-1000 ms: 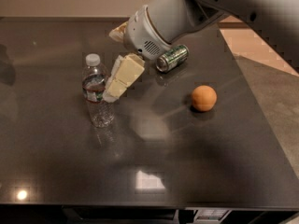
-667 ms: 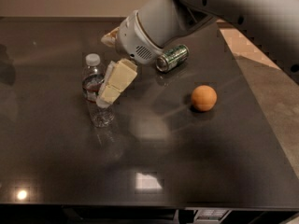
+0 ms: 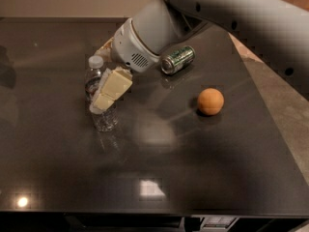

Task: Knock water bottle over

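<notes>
The water bottle [image 3: 95,81] is a small clear ribbed bottle with a white cap and a coloured label band. It stands upright on the dark table [image 3: 159,168], left of centre. My gripper [image 3: 110,92] reaches down from the upper right, and its cream fingers [image 3: 116,83] are open around the bottle, partly covering it.
A green-and-silver drink can [image 3: 177,59] lies on its side behind the gripper's wrist. An orange [image 3: 210,101] sits to the right of centre. The table's right edge drops off to a tan floor [image 3: 285,115]. My grey arm [image 3: 231,13] crosses the top right.
My gripper has moved left and a little down towards the bottle, from just right of it to around it. The bottle stays upright in the same spot.
</notes>
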